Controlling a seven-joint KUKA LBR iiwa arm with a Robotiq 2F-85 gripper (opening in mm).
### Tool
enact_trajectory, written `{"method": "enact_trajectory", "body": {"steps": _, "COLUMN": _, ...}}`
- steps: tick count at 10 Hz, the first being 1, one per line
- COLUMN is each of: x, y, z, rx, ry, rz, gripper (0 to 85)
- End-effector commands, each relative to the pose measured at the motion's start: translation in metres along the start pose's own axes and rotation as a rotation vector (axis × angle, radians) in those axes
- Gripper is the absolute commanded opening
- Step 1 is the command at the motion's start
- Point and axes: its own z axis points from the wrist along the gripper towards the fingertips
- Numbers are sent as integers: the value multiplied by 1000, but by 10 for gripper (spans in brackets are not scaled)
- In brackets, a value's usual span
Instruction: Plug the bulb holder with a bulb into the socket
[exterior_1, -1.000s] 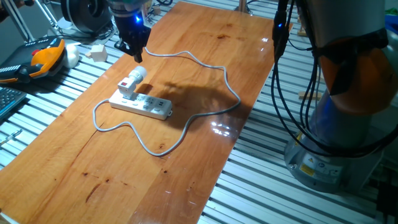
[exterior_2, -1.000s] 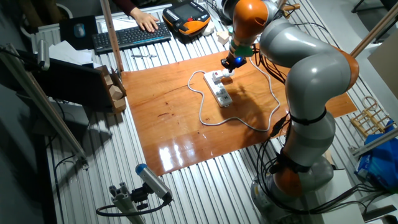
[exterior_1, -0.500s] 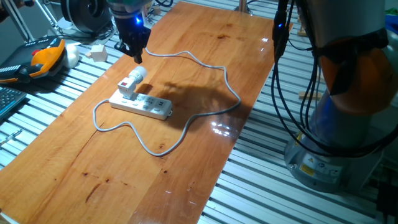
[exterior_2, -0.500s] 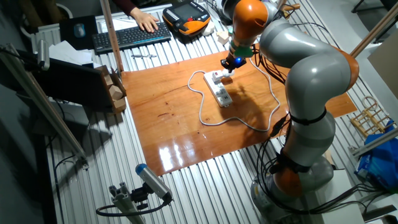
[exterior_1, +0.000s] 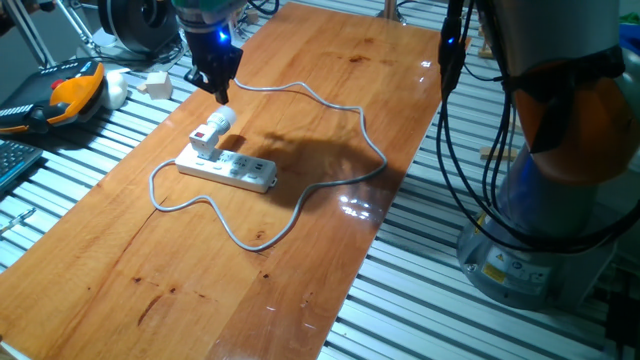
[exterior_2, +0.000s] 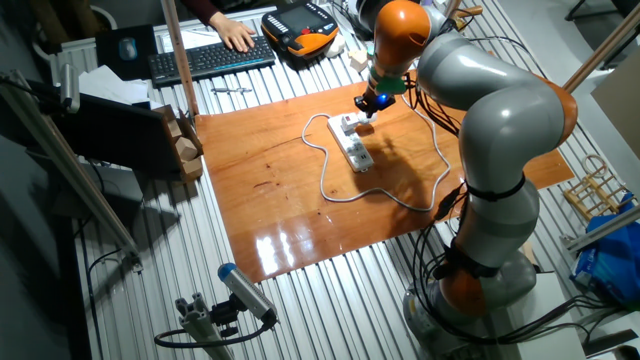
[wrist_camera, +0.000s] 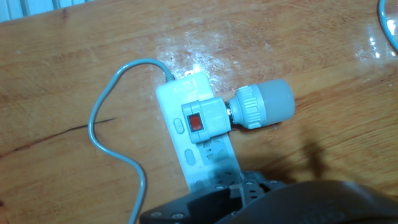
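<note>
- The long flat white plastic power strip (exterior_1: 227, 168) is the landmark: it lies on the glossy brown wooden worktop (exterior_1: 300, 90), nearer the front edge than anything else in play, outlets facing up so a plug can go straight down into them.
- Its pale grey cable (exterior_1: 300, 205) loops loosely around the power strip and trails off toward the far edge, slack enough not to tug it.
- The small white blocky bulb holder with a red mark (wrist_camera: 203, 119) sits on the power strip at the end where the cable enters, apparently already seated in an outlet.
- Its rounded white bulb (wrist_camera: 264, 104) pokes sideways off the power strip, overhanging the worktop.
- Beyond and above the power strip hangs the dark two-finger gripper (exterior_1: 217, 84), clear of the bulb holder and holding nothing; its fingers are closed.
- Judged from this, the plugging looks done.
</note>
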Motion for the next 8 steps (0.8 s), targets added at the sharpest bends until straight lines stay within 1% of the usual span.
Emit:
{"method": "enact_trajectory", "body": {"steps": 1, "x": 1, "y": -1, "z": 0, "rx": -2, "ry": 0, "rz": 0, "gripper": 0}}
{"method": "enact_trajectory", "body": {"steps": 2, "x": 1, "y": -1, "z": 1, "rx": -2, "ry": 0, "rz": 0, "gripper": 0}}
{"method": "enact_trajectory", "body": {"steps": 3, "x": 2, "y": -2, "z": 2, "rx": -11, "ry": 2, "rz": -2, "gripper": 0}}
{"method": "enact_trajectory", "body": {"steps": 6, "x": 2, "y": -2, "z": 2, "rx": -14, "ry": 3, "rz": -6, "gripper": 0}}
{"method": "enact_trajectory", "body": {"steps": 8, "x": 5, "y": 1, "z": 4, "rx": -15, "ry": -2, "rz": -27, "gripper": 0}}
